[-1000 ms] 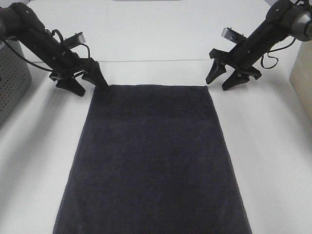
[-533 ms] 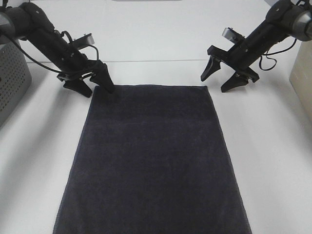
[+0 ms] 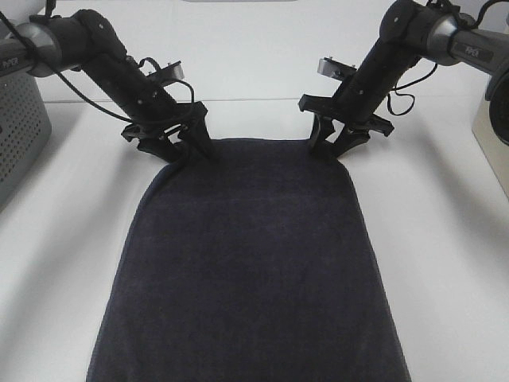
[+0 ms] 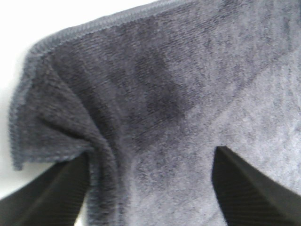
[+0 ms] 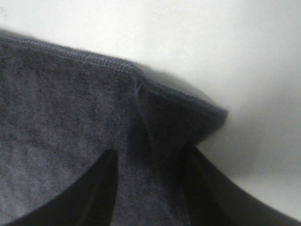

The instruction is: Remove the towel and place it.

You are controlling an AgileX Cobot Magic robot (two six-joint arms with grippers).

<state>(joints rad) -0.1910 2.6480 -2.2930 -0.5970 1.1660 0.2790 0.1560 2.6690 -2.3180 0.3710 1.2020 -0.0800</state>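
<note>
The towel (image 3: 250, 263) is lying spread flat on the white surface (image 3: 445, 239), a long rectangle of very dark navy-black terry cloth with stitched hems. Its long sides are running toward the near edge, where it is passing out of view. The two far corners are bunching and rucking inward, so the far end is looking rounded and narrower.

White table (image 3: 445, 239) under me, matte, with a seam line running across its far part. Dark towel (image 3: 250, 263) lies spread flat on it, centred, long axis running from the far seam toward the near edge, where it leaves view. Its two far corners are bunched inward and slightly raised. Grey perforated bin (image 3: 17, 127) stands at the left edge. Pale box (image 3: 495, 135) at the right edge, mostly cut off.
</note>
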